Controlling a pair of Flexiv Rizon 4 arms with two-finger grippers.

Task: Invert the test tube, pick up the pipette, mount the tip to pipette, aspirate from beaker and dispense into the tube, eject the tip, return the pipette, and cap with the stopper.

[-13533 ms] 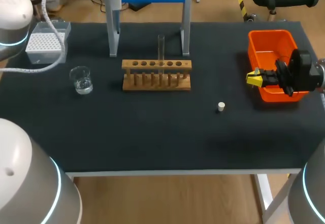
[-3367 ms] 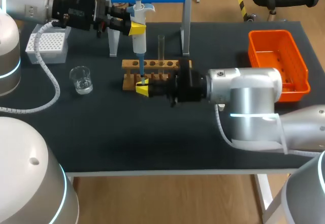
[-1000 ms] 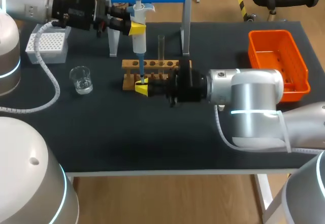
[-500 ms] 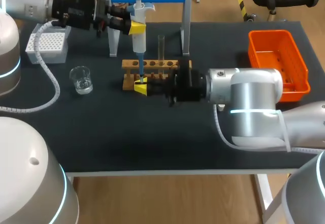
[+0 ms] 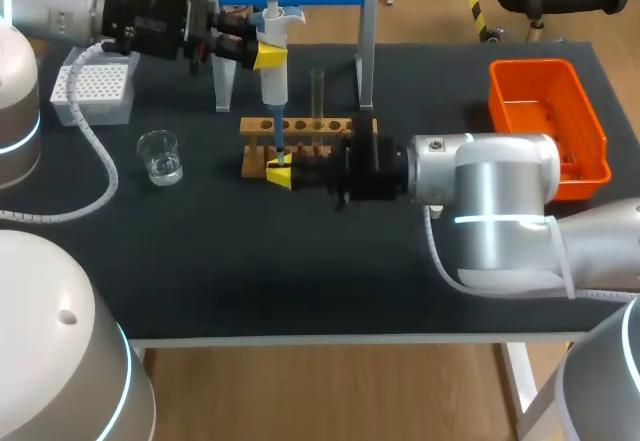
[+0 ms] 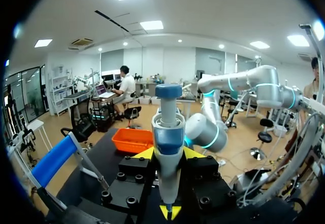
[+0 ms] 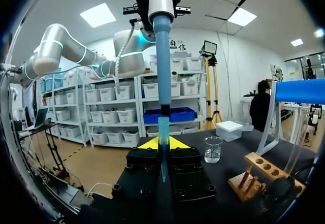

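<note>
The left gripper (image 5: pixel 262 57) clamps the white-and-blue pipette (image 5: pixel 273 73) upright above the wooden tube rack (image 5: pixel 345 127), the right gripper (image 7: pixel 162 144) pinching the translucent blue tip (image 7: pixel 163 128) at its nozzle. Seating it well means keeping both coaxial and pressing straight along the shaft. The clear glass test tube (image 5: pixel 317 91) in the rack stands near, easily knocked.

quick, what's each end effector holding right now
left end effector: closed on the pipette
right end effector: closed on the pipette tip
</note>
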